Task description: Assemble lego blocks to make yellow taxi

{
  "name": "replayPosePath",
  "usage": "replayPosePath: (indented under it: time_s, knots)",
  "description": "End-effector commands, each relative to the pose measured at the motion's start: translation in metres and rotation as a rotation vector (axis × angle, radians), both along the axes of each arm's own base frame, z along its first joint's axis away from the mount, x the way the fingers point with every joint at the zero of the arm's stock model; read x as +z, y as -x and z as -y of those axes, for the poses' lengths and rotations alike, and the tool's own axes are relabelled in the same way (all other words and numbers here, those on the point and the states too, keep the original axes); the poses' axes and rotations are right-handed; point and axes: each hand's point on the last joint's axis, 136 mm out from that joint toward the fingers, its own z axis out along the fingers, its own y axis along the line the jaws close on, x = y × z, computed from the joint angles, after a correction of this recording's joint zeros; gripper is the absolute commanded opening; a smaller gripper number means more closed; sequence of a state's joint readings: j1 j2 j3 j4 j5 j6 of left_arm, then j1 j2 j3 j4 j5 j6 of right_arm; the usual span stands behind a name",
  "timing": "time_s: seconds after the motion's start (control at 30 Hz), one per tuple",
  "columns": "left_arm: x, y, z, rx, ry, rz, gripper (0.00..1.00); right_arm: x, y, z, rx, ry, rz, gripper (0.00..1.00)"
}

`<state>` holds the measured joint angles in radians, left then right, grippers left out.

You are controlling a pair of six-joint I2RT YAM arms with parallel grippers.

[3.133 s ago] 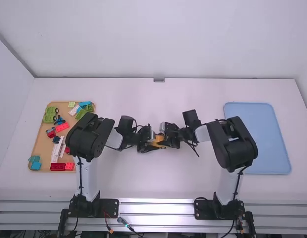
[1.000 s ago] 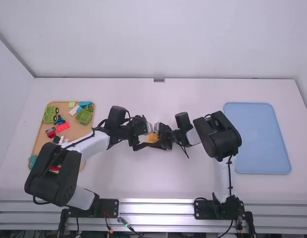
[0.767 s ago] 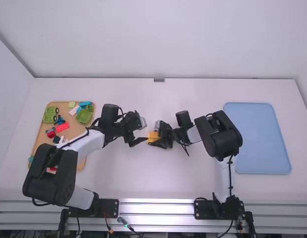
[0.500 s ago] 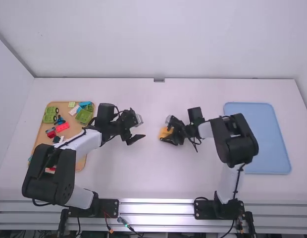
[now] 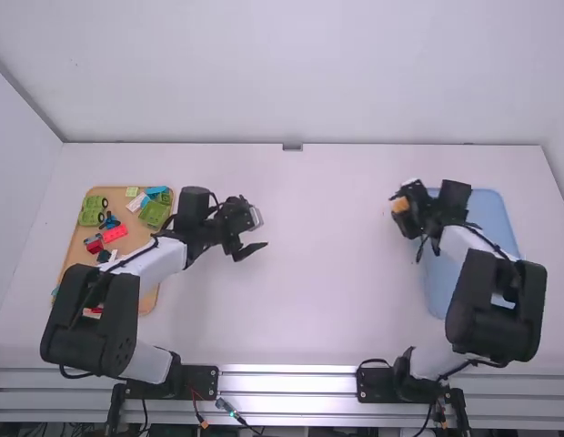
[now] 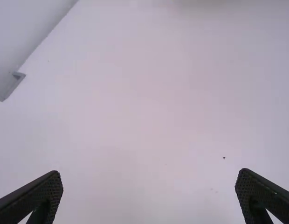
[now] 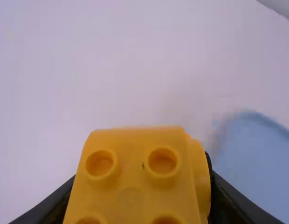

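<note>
While the left tool gapes (widely), the right tool grips a yellow block.

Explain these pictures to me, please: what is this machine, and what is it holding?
These are two robot arms, a left one and a right one, at a white table. The high view looks down from above and behind them; the other two come from cameras on their wrists.

On the left, a tan tray carries toy bricks in red, green, blue and other colours. On the right is a blue tray.

Each arm ends in a two-fingered gripper. The left gripper is open and empty. The right gripper grips a yellow studded piece, near the blue tray.
</note>
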<state>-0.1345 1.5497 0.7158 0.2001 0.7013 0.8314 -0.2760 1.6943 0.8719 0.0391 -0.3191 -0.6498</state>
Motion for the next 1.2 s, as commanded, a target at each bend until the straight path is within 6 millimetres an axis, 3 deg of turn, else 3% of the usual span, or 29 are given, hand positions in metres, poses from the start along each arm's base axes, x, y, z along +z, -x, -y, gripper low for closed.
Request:
replayPosePath:
  time_s: [0.0,0.03,0.13,0.23,0.37,0.43,0.53,0.57,0.73,0.87,0.93,1.0,1.07,1.17]
  knots:
    - [0.009,0.001,0.001,-0.013,0.007,0.038,0.99,-0.010,0.007,0.046,-0.210,-0.068,-0.026,0.34]
    - [0.009,0.001,0.001,-0.013,0.007,0.038,0.99,-0.010,0.007,0.046,-0.210,-0.068,-0.026,0.34]
    - [0.013,-0.002,0.001,-0.011,0.013,0.058,0.99,-0.026,0.013,0.088,-0.351,-0.108,-0.027,0.34]
    - [0.017,-0.005,0.002,0.010,0.035,0.054,0.99,-0.045,0.017,0.114,-0.435,-0.130,-0.030,0.36]
    - [0.019,-0.007,0.002,0.018,0.049,0.052,0.99,-0.065,0.021,0.128,-0.496,-0.165,-0.043,0.37]
    - [0.020,-0.006,0.005,0.012,0.050,0.056,0.99,-0.074,0.025,0.132,-0.511,-0.169,-0.060,0.45]
    - [0.020,-0.006,0.005,0.010,0.051,0.056,0.99,-0.072,0.026,0.133,-0.513,-0.169,-0.060,0.69]
    - [0.020,-0.006,0.005,0.011,0.051,0.052,0.99,-0.067,0.023,0.131,-0.510,-0.168,-0.050,0.99]
    - [0.019,-0.007,0.004,0.055,0.079,0.001,0.99,-0.043,0.024,0.131,-0.564,-0.183,-0.034,0.99]
    - [0.017,-0.028,-0.012,0.289,0.113,-0.079,0.99,-0.014,0.027,0.117,-0.543,-0.182,-0.027,0.99]
    - [0.015,-0.039,-0.022,0.407,0.076,-0.068,0.99,0.017,0.030,0.103,-0.519,-0.168,-0.005,0.99]
    - [0.018,-0.041,-0.022,0.428,0.063,-0.058,0.99,0.031,0.032,0.095,-0.510,-0.154,0.006,0.99]
    - [0.029,-0.047,-0.024,0.531,0.104,-0.071,0.99,0.057,0.033,0.078,-0.518,-0.147,0.035,0.99]
    - [0.043,-0.048,-0.029,0.621,0.162,-0.099,0.99,0.077,0.035,0.054,-0.499,-0.149,0.055,0.99]
